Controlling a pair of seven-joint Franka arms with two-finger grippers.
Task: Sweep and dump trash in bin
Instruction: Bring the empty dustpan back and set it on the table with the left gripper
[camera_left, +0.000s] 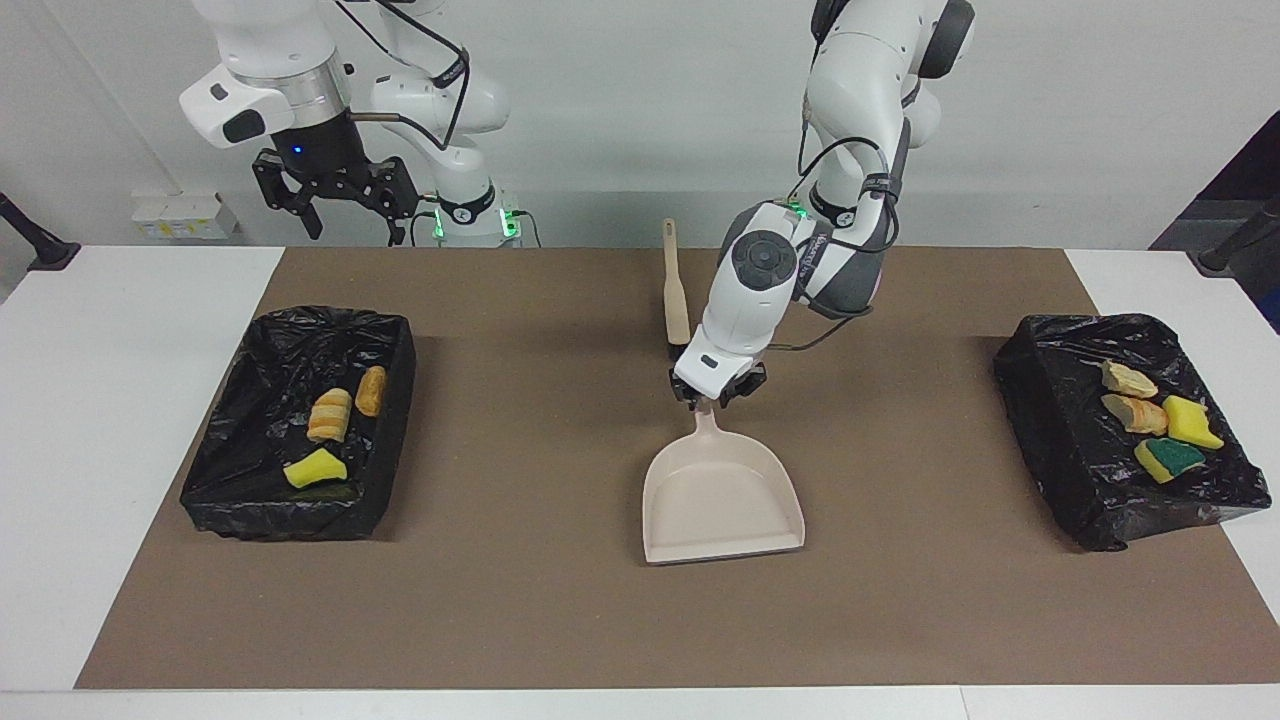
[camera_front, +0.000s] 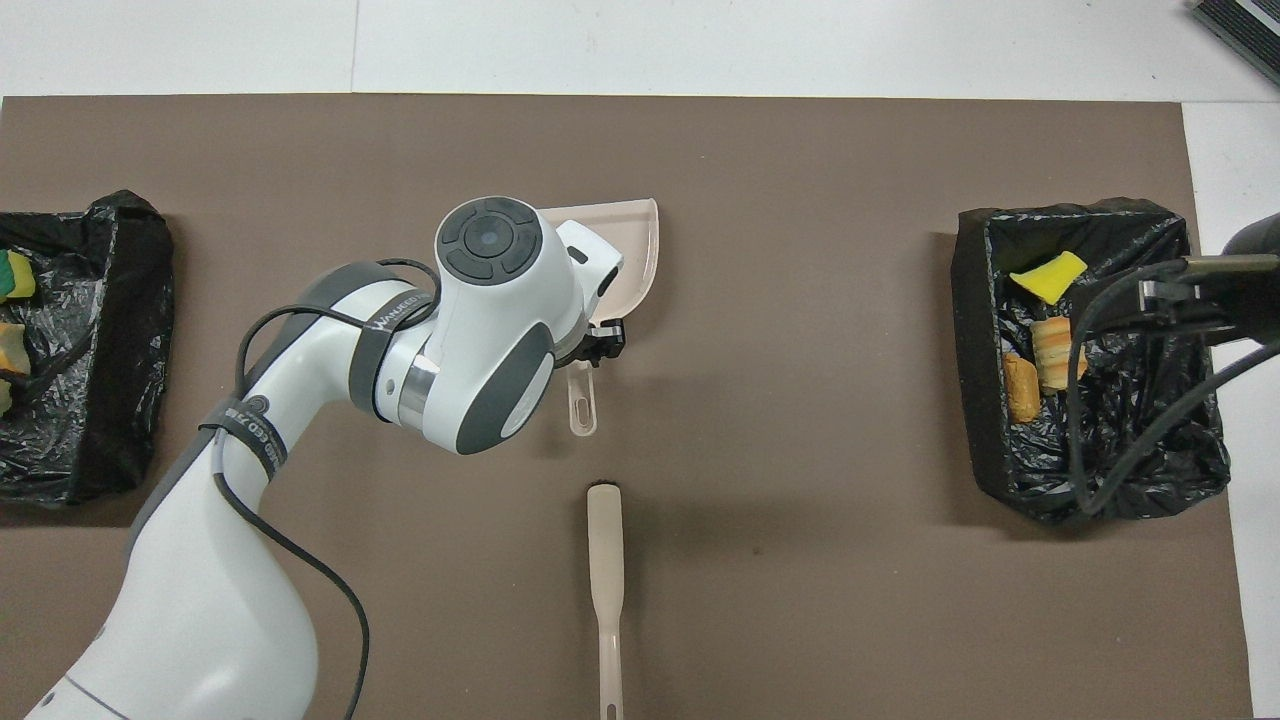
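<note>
2 black bag-lined bins (camera_left: 300, 425) (camera_left: 1125, 425) hold 7 trash scraps (camera_left: 330, 414) — 3 in the one at the right arm's end, 4 in the other. There is 1 beige plastic dustpan (camera_left: 722, 497), 1 beige black-bristled brush (camera_left: 676, 296) — and 2 white robot arms.

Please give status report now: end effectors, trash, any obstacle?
Left end effector at dustpan handle, grip unclear. Right end effector open, waiting up near its base. Trash all in the two bins. Brush on mat; no obstacle seen.
</note>
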